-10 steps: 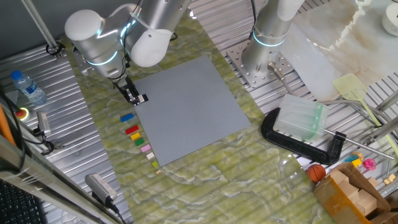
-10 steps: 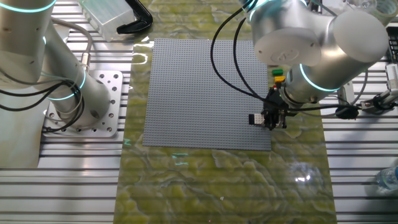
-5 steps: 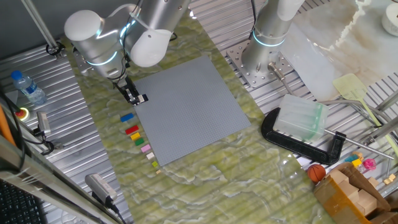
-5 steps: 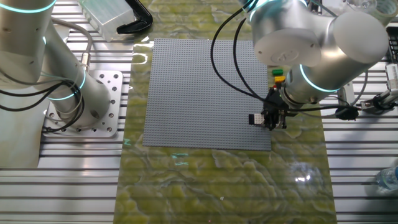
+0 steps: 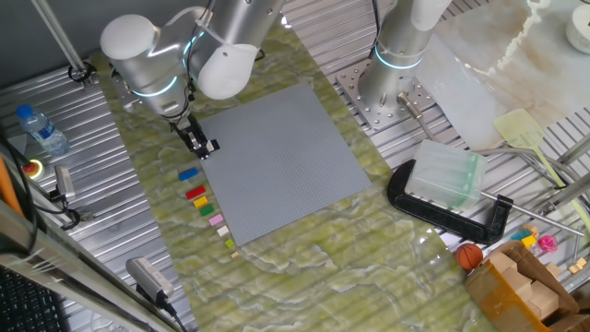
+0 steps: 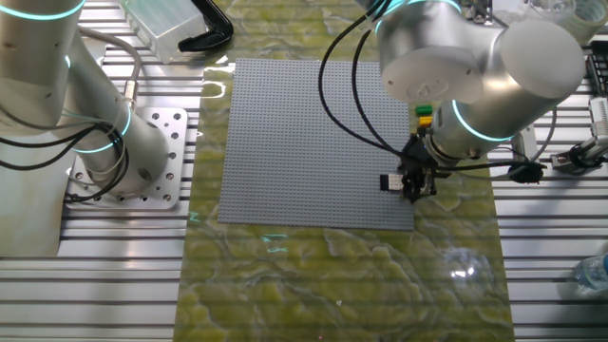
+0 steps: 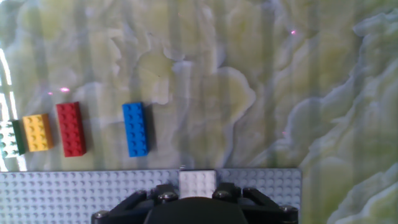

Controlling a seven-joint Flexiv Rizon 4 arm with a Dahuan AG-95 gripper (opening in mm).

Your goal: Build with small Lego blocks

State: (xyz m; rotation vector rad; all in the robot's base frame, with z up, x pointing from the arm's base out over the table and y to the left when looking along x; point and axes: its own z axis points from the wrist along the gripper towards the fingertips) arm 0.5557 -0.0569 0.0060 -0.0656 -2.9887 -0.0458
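My gripper [image 5: 199, 144] [image 6: 414, 182] hangs over the near-left edge of the grey baseplate [image 5: 277, 157]. It is shut on a cream-white Lego block [image 7: 198, 183], which shows between the fingers at the bottom of the hand view and as a pale bit beside the fingertips [image 6: 389, 181]. On the mat beside the plate, a row of small blocks lies: blue [image 7: 135, 129], red [image 7: 69, 129], yellow [image 7: 37, 132] and green [image 7: 11, 137]. In one fixed view the row runs on from blue [image 5: 188, 173] to pink [image 5: 217, 219] and tan [image 5: 224, 231].
A second arm's base [image 5: 392, 83] stands on the metal plate beyond the baseplate. A black clamp with a clear box [image 5: 447, 180] lies to the right. A water bottle [image 5: 41, 129] and cables lie on the slatted table at the left.
The arm's upper joints have shifted slightly; the gripper and the cream-white block stay almost where they were at the plate's edge.
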